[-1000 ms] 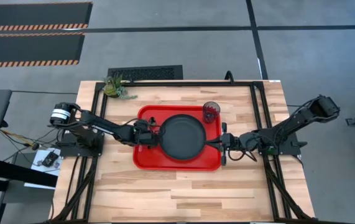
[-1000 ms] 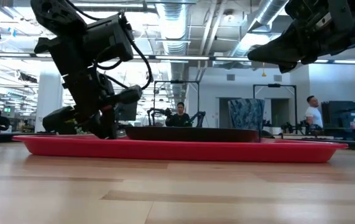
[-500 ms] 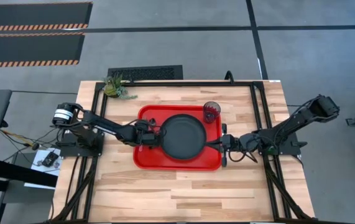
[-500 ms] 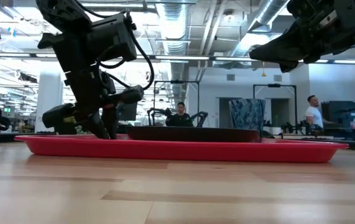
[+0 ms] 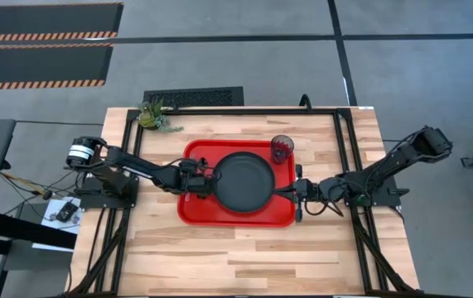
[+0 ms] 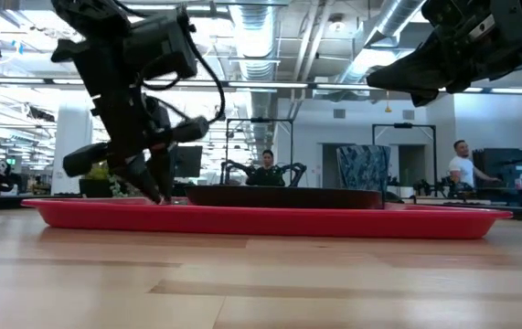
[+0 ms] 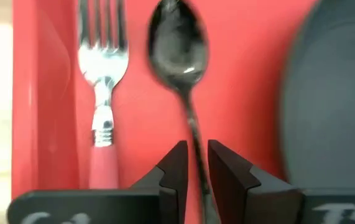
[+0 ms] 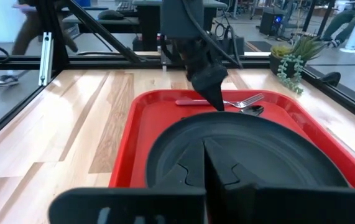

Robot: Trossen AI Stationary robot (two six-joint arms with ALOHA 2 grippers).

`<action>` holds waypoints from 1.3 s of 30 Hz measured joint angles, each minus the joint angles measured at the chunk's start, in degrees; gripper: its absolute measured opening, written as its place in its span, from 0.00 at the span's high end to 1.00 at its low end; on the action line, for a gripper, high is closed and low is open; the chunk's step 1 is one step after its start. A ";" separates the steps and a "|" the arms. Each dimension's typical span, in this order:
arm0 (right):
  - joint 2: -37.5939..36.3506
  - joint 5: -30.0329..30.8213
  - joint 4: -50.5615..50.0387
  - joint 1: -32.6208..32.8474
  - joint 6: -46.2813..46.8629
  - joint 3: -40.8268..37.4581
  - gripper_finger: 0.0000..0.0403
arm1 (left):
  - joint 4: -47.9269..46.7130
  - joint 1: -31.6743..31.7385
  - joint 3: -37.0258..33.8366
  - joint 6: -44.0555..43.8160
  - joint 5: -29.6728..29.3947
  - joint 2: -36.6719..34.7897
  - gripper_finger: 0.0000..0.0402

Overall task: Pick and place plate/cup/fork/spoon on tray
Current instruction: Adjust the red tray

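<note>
Red tray [image 5: 190, 211] sits mid-table [image 5: 219, 257] and is the landmark here. Black plate [image 5: 244, 182] lies in the tray's centre, taking most of the floor. Cup [image 5: 282, 148] stands upright in the tray's far corner on the right arm's side, just beside the plate rim. Fork [image 7: 102, 93] and spoon [image 7: 180, 56] lie flat side by side on the tray floor in the strip between the plate and the tray's left wall, fork nearer the wall, spoon nearer the plate, not touching each other. Left gripper [image 7: 194, 168] is low over that strip, fingers only narrowly apart with the spoon handle running in the slit between them; cannot tell if they touch it. Right gripper [image 5: 296, 190] waits at the tray's right edge, fingers closed, holding nothing, tips pointing at the plate. Small potted plant [image 5: 155, 116] stands on the table beyond the tray's far left corner. People [image 6: 265, 169] and lab benches show in the room behind the tray.
</note>
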 joint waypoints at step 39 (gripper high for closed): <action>7.50 -17.43 -77.13 0.39 53.22 17.49 0.99 | 0.52 -5.04 -25.14 33.30 16.90 -32.22 1.00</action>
